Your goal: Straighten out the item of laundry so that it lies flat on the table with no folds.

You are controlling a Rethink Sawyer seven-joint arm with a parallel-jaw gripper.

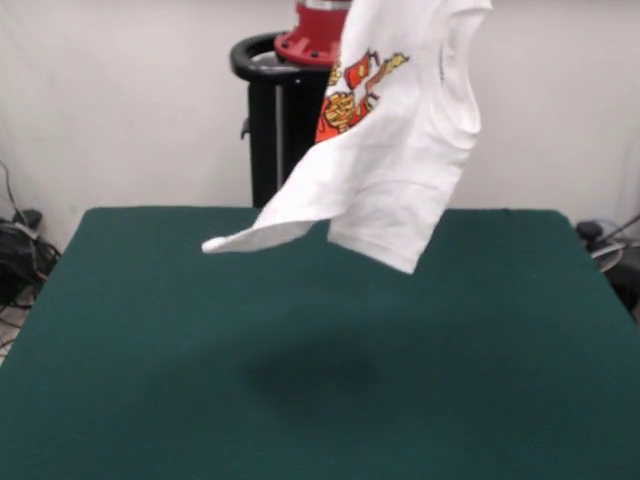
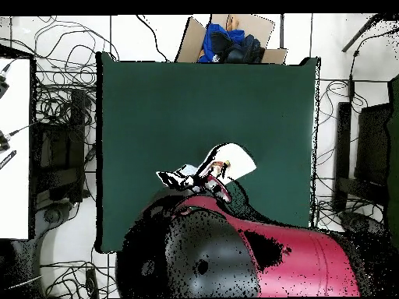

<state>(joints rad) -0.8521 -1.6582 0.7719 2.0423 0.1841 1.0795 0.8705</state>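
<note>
The T-shirt hangs clear above the green desk, printed side partly showing, its shadow on the bare top below. Its upper part runs out of the front view — the fingers are clamped on it. A cardboard box of blue cloth sits past the desk's far edge; cables lie alongside.

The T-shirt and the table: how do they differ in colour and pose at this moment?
The T-shirt is white with an orange-red print; the table is plain dark green. The T-shirt hangs in the air, draped and folded, clear of the surface; the table lies flat below it. The table is much wider than the T-shirt.
</note>
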